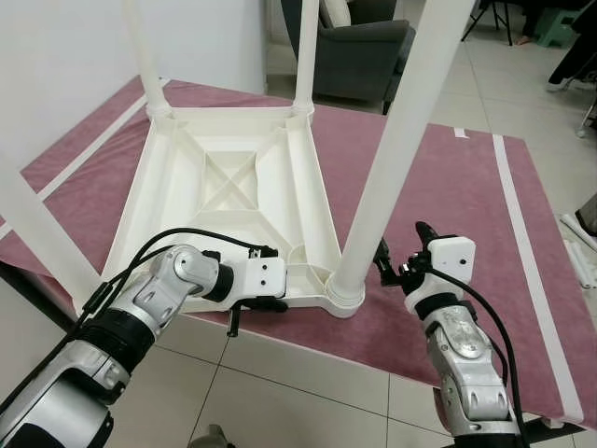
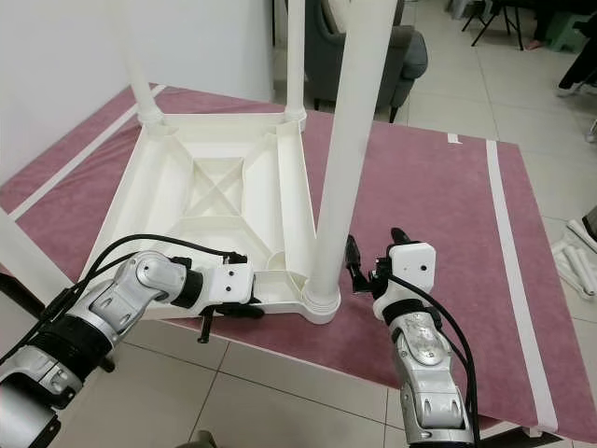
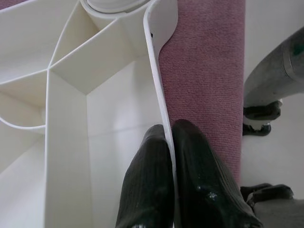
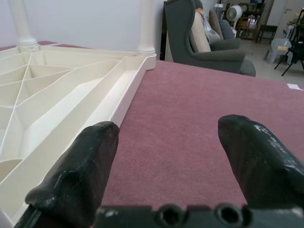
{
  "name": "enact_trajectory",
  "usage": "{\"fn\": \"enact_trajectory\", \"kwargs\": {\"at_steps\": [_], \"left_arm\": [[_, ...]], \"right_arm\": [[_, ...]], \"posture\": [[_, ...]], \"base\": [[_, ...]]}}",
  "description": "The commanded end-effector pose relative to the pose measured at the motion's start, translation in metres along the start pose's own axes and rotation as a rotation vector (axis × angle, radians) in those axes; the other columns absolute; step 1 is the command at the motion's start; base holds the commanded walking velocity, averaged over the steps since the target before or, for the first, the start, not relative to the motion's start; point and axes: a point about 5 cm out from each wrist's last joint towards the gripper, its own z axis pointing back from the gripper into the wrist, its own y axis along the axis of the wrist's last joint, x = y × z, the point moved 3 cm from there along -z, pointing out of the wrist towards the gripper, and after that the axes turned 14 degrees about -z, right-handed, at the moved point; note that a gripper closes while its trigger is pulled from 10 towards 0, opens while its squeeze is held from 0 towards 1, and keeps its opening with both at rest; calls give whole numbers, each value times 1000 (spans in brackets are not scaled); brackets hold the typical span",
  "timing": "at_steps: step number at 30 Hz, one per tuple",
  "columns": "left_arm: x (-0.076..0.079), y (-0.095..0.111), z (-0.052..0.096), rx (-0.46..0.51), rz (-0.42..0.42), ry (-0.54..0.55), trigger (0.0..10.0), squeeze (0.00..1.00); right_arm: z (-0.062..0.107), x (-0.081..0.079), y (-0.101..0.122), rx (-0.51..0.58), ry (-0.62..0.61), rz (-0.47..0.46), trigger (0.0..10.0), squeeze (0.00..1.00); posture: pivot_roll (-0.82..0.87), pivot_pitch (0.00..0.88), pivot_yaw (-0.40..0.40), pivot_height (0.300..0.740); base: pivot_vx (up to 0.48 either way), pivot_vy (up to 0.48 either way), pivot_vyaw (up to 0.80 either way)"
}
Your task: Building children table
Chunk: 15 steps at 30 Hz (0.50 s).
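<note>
A white plastic children's table (image 1: 229,177) lies upside down on a maroon mat (image 1: 448,187), its legs pointing up. My left gripper (image 3: 170,133) is shut on the thin front rim (image 3: 159,85) of the table, just left of the near right corner. The near right leg (image 1: 396,140) stands in its corner socket (image 1: 343,297). My right gripper (image 1: 403,247) hovers low over the mat just right of that leg's base, open with nothing between its fingers (image 4: 80,161).
Two far legs (image 1: 146,56) (image 1: 306,56) and the near left leg (image 1: 37,233) also stand upright. A grey armchair (image 1: 364,47) sits behind the mat. White stripes (image 1: 518,224) run along the mat. Tiled floor (image 1: 280,392) lies in front.
</note>
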Motion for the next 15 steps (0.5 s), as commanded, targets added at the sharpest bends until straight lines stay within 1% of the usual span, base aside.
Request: {"fn": "enact_trajectory", "kwargs": {"at_steps": [1, 2, 3, 4, 5, 6, 7, 9, 10, 13, 15], "left_arm": [[-22, 36, 1, 68, -273, -37, 0, 0], [-25, 41, -1, 77, -308, -38, 0, 0], [-25, 41, -1, 77, -308, -38, 0, 0], [-27, 46, -5, 92, -333, -38, 0, 0], [-27, 46, -5, 92, -333, -38, 0, 0], [-30, 51, -10, 103, -361, -38, 0, 0], [-30, 51, -10, 103, -361, -38, 0, 0], [-40, 59, -19, 117, -396, -21, 0, 0], [-40, 59, -19, 117, -396, -21, 0, 0], [-55, 67, -23, 119, -445, 8, 0, 0], [-57, 69, -24, 116, -458, 13, 0, 0]], "right_arm": [[2, 3, -4, -18, -18, -4, 10000, 0], [3, 3, -6, -22, -20, -4, 10000, 0], [3, 3, -6, -22, -20, -4, 10000, 0], [3, 4, -6, -25, -21, -4, 10000, 0], [3, 4, -6, -25, -21, -4, 10000, 0], [3, 4, -7, -27, -23, -4, 10000, 0], [3, 4, -7, -27, -23, -4, 10000, 0], [4, 5, -7, -29, -24, -1, 10000, 0], [4, 5, -7, -29, -24, -1, 10000, 0], [5, 6, -8, -32, -29, 2, 10000, 0], [6, 6, -8, -33, -30, 2, 10000, 0]], "posture": [[46, 0, 27, 740], [46, 0, 27, 740], [46, 0, 27, 740], [42, 0, 25, 740], [42, 0, 25, 740], [38, 0, 24, 740], [38, 0, 24, 740], [27, 0, 27, 740], [27, 0, 27, 740], [17, 0, 34, 740], [16, 0, 35, 740]], "base": [[0, 0, 0], [0, 0, 0], [0, 0, 0], [0, 0, 0], [0, 0, 0], [0, 0, 0], [0, 0, 0], [0, 0, 0], [0, 0, 0], [0, 0, 0], [0, 0, 0]]}}
